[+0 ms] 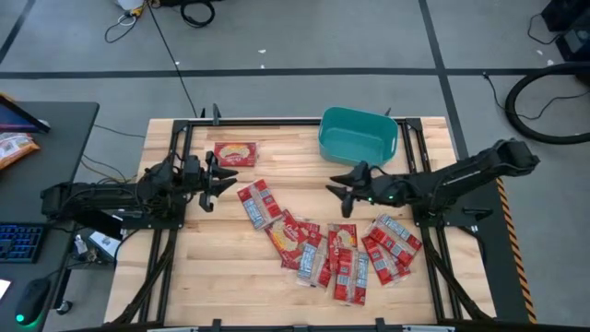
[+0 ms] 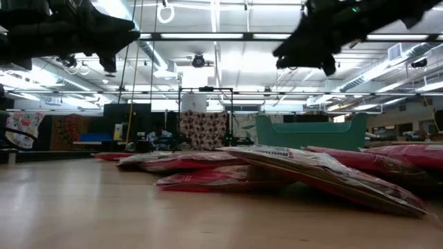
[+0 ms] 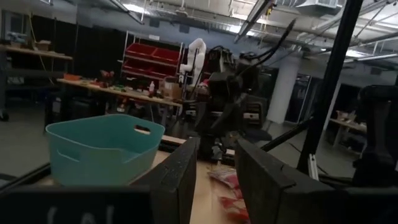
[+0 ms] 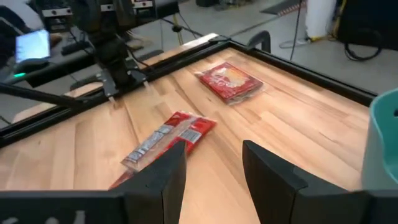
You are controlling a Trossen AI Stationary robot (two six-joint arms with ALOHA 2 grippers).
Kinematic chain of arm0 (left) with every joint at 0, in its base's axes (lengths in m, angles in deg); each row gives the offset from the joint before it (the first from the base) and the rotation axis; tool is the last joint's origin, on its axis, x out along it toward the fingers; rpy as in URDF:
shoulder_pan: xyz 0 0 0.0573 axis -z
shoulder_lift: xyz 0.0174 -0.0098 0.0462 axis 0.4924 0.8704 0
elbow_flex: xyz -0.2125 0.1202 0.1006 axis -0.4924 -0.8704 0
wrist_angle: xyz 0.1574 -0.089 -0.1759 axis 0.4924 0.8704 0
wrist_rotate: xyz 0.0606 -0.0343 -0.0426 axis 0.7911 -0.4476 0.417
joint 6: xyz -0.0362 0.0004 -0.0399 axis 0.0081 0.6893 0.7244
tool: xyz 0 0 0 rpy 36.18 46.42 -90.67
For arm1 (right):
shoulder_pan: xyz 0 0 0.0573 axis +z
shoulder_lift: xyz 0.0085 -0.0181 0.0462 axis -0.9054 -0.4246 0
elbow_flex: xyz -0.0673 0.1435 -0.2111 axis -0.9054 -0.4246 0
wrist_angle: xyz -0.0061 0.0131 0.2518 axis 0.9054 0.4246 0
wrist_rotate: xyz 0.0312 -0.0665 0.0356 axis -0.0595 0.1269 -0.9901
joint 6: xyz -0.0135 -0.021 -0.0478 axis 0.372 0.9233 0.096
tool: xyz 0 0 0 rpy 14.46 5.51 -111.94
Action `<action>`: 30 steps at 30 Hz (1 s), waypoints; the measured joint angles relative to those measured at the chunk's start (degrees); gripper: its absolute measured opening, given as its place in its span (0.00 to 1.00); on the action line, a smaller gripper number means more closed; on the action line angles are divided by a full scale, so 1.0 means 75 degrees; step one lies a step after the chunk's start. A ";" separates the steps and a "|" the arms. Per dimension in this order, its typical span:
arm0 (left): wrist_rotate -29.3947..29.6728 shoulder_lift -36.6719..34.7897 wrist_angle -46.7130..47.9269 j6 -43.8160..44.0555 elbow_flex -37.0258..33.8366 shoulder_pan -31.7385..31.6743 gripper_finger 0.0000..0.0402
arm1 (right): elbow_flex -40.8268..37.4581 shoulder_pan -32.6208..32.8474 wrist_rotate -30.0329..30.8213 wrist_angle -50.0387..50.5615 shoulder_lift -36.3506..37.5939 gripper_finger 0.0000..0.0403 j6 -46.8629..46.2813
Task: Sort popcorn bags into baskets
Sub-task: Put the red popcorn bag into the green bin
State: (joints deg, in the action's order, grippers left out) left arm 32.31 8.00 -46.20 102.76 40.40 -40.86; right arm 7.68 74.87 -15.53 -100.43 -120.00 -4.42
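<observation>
The left pincer [image 1: 228, 178] hangs open and empty above the bench [image 1: 212, 277], just beside a lone popcorn bag [image 1: 234, 153]. The right pincer [image 1: 337, 182] hangs open too, holding nothing, near the teal basket [image 1: 358, 135] at the far edge. The other popcorn bags [image 1: 343, 254] lie scattered and overlapping nearer the front.

The print on the popcorn bags [image 1: 343, 251] seems too small and blurred to read.
</observation>
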 joint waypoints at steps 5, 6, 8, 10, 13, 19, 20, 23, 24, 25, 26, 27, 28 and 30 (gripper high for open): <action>0.0007 0.0002 0.0529 -0.0687 0.0000 0.0276 0.29 | 0.1740 0.0051 0.0204 0.1730 -0.0812 0.40 -0.0315; 0.0004 0.0006 0.0566 -0.0817 -0.0003 0.0344 0.29 | 0.2117 0.0071 0.0267 0.2237 -0.0968 0.40 -0.0468; 0.0009 -0.0003 0.0439 -0.1090 -0.0003 0.0456 0.29 | 0.2746 0.0156 0.0382 0.3289 -0.1304 0.40 -0.0832; 0.0006 -0.0003 0.0018 -0.1304 -0.0003 0.0524 0.29 | 0.3282 0.0262 0.0458 0.4146 -0.1650 0.40 -0.1241; 0.0006 -0.0003 -0.0592 -0.1337 -0.0003 0.0600 0.29 | 0.3943 0.0503 0.0138 0.5273 -0.2136 0.40 -0.1963; 0.0009 -0.0009 -0.1718 -0.1308 -0.0003 0.0612 0.29 | 0.4465 0.1602 -0.0232 0.6960 -0.3127 0.40 -0.3229; 0.0006 -0.0009 -0.1827 -0.1203 -0.0003 0.0612 0.29 | 0.4468 0.1758 -0.0320 0.7293 -0.3226 0.40 -0.3745; 0.0005 -0.0003 -0.1857 -0.0721 0.0000 0.0612 0.29 | 0.4468 0.2229 -0.0822 0.8438 -0.3548 0.40 -0.5326; 0.0006 -0.0003 -0.1839 -0.0725 0.0000 0.0612 0.29 | 0.4466 0.2388 -0.0928 0.8827 -0.3645 0.40 -0.5751; 0.0006 -0.0003 -0.1824 -0.0732 0.0000 0.0612 0.29 | 0.4465 0.2544 -0.1058 0.9178 -0.3712 0.40 -0.6146; 0.0006 -0.0003 -0.1823 -0.0716 0.0000 0.0612 0.29 | 0.4466 0.2672 -0.1211 0.9553 -0.3769 0.40 -0.6506; 0.0003 -0.0003 -0.1821 -0.0645 0.0000 0.0612 0.29 | 0.4468 0.2769 -0.1463 0.9995 -0.3813 0.40 -0.6847; -0.0012 -0.0003 -0.1796 -0.0480 0.0000 0.0614 0.29 | 0.4467 0.2826 -0.1774 1.0434 -0.3829 0.40 -0.7161; -0.0051 -0.0005 -0.1624 -0.0267 0.0000 0.0615 0.29 | 0.4462 0.2833 -0.2455 1.1113 -0.3823 0.40 -0.7632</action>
State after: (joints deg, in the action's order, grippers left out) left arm 31.92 7.96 -58.38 100.76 40.40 -36.24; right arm 41.15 96.12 -33.95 -17.08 -148.67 -61.66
